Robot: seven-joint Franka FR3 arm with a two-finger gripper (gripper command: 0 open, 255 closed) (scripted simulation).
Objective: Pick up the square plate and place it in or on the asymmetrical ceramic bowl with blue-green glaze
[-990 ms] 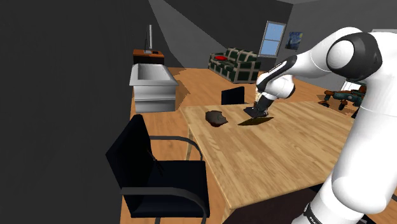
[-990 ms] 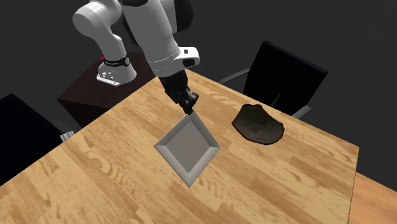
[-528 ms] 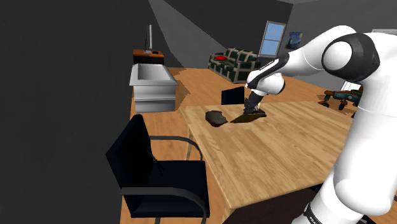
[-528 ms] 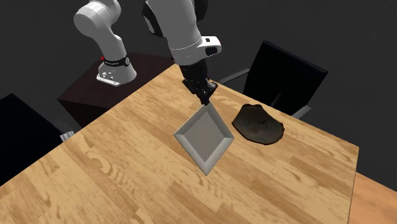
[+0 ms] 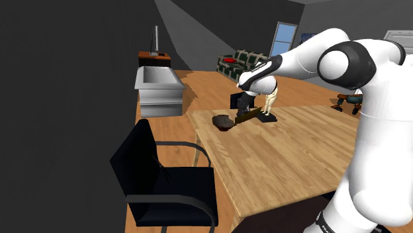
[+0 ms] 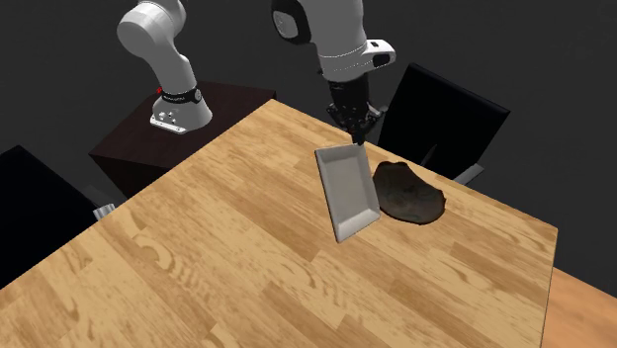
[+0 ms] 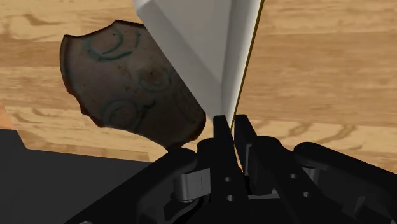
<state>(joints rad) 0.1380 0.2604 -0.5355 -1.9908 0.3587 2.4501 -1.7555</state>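
A grey square plate (image 6: pixel 348 190) hangs tilted above the wooden table (image 6: pixel 218 247), gripped by one corner in my black gripper (image 6: pixel 355 139), which is shut on it. The plate (image 7: pixel 203 51) rises from between the fingers, which pinch its rim. Just beside it lies the brown irregular bowl (image 6: pixel 406 192) with blue-green swirls (image 7: pixel 124 86), flat on the table near the edge. In the shoulder view the gripper (image 5: pixel 246 111) holds the plate (image 5: pixel 250 116) close to the bowl (image 5: pixel 224 122).
A black chair (image 6: pixel 445 114) stands just behind the bowl, beyond the table's edge. Another black chair (image 5: pixel 165 179) sits at the table's near corner in the shoulder view. A small figure on a dark base (image 5: pixel 268 109) stands on the table behind the gripper.
The arm has carried the plate across the table toward the bowl. The plate has swung from lying flat-ish to a steep tilt, and its edge now sits beside the bowl.
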